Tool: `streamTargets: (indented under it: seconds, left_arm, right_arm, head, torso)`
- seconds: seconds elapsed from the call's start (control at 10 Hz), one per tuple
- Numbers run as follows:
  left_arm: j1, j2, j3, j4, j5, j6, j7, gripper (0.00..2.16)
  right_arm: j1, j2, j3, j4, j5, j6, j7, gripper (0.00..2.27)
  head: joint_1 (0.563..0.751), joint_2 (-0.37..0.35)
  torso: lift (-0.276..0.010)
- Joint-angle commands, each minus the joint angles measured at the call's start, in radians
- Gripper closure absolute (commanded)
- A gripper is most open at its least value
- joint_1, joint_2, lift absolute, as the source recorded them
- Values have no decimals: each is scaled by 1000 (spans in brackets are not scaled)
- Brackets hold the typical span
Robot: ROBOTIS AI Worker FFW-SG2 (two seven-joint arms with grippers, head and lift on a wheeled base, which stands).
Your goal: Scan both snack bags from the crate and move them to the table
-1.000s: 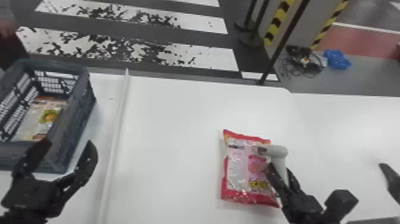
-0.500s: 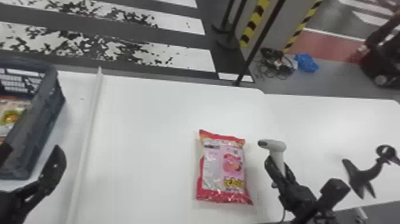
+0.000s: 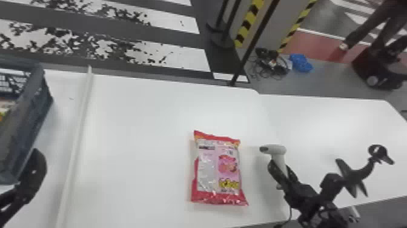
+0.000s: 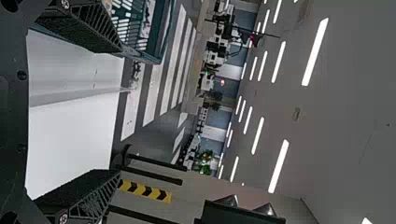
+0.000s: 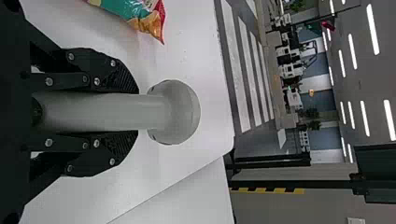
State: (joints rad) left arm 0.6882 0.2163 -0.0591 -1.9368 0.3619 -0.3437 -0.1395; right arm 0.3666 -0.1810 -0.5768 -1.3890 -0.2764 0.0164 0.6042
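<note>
My right gripper (image 3: 283, 174) is shut on the grey scanner (image 3: 278, 153) in the head view, to the right of the red and pink snack bag (image 3: 218, 169) and apart from it. That bag lies flat on the white table (image 3: 145, 136). In the right wrist view the scanner handle (image 5: 102, 111) sits between both fingers of the right gripper (image 5: 133, 112), with a corner of the bag (image 5: 135, 11) farther off. My left gripper (image 3: 31, 176) is beside the crate (image 3: 33, 100), which holds a partly visible bag (image 3: 5, 104). The left gripper (image 4: 112, 112) stands open with nothing between its fingers.
A white strip (image 3: 75, 145) runs across the table between crate and bag. A black stand (image 3: 352, 179) is at the table's right front. Behind the table are a thin black post (image 3: 251, 45), cables (image 3: 269, 63) and a blue bundle (image 3: 300, 63) on the floor.
The head view has swung to the right, so crate and bag sit farther left in it. The scanner, earlier over the bag, has moved off to its right in my right gripper.
</note>
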Motion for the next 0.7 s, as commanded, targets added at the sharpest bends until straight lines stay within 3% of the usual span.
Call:
streamTargets:
  seconds: [0.0,0.2,0.4,0.5,0.6]
  left_arm:
    - [-1,0,1,1,0,-1,0,70]
    - [-3,0,1,2,0,-1,0,70]
    - [-6,0,2,9,2,-1,0,70]
    - [-9,0,4,9,2,-1,0,70]
    - [-13,0,4,10,2,3,0,70]
  right_arm:
    - [-21,-29,14,68,40,-42,0,2250]
    - [-60,-55,28,150,85,-81,0,2246]
    - [-66,-57,29,173,86,-109,-3,1598]
    - [-66,-57,29,173,85,-115,-3,917]
    - [-63,-55,28,168,85,-131,-3,39]
  head:
    - [695,-350]
    - [695,-350]
    - [695,-350]
    - [695,-350]
    - [695,-350]
  torso:
    - [-87]
    - [-87]
    - [-87]
    - [-87]
    - [-87]
